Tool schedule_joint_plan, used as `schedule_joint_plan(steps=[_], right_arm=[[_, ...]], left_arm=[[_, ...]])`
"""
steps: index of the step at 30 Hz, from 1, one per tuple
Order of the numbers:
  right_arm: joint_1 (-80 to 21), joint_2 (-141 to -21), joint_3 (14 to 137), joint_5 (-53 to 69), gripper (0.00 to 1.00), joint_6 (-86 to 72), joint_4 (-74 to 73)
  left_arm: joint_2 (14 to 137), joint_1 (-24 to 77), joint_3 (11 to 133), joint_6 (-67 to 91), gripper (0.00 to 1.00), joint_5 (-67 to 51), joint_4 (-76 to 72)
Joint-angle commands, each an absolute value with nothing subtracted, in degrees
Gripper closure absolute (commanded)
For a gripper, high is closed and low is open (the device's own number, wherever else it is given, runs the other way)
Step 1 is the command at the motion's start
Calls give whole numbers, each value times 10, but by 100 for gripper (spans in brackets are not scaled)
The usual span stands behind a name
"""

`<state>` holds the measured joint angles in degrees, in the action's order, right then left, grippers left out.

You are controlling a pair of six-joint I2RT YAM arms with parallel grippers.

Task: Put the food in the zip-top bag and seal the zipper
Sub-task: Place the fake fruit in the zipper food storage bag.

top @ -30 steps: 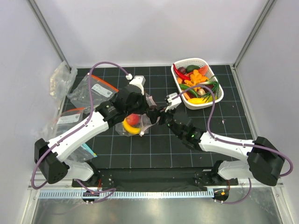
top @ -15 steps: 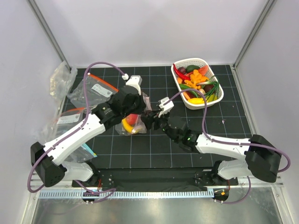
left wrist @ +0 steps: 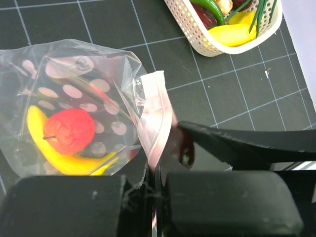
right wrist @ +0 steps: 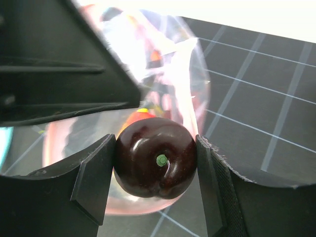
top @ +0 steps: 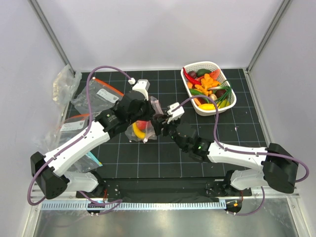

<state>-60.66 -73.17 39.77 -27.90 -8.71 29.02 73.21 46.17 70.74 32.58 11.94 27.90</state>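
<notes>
Around the middle of the bench (top: 148, 158), the right claw (right wrist: 155, 170) grips a dark purple piece (right wrist: 155, 157) between both fingers, just at the mouth of the zip-top bag (left wrist: 74, 84). The left claw (left wrist: 154, 197) is clamped on the bag's pale pink zipper (left wrist: 154, 113). Inside the bag lie a yellow banana (left wrist: 54, 153) and a red fruit (left wrist: 69, 131). More food (top: 210, 84) fills the white basket (top: 201, 64) in the far right corner.

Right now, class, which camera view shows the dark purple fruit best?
The right wrist view: the dark purple fruit sits centred between the jaws, stem dot clear. The left wrist view shows only a sliver beside the zipper; the top view does not show it.
</notes>
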Motion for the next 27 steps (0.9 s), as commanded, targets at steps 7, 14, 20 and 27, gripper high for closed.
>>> schedule_joint_plan(steps=[7, 14, 20, 27], right_arm=[[-608, -756, 476, -453, 49, -76, 227], [-607, -740, 471, -463, 51, -68, 222], [-622, -709, 453, -366, 52, -21, 243], [-669, -759, 474, -365, 52, 113, 253]], left_arm=[[702, 462, 696, 331, 100, 103, 224], [713, 462, 698, 329, 100, 128, 225], [734, 462, 722, 317, 100, 172, 272], [722, 463, 722, 313, 100, 184, 271]])
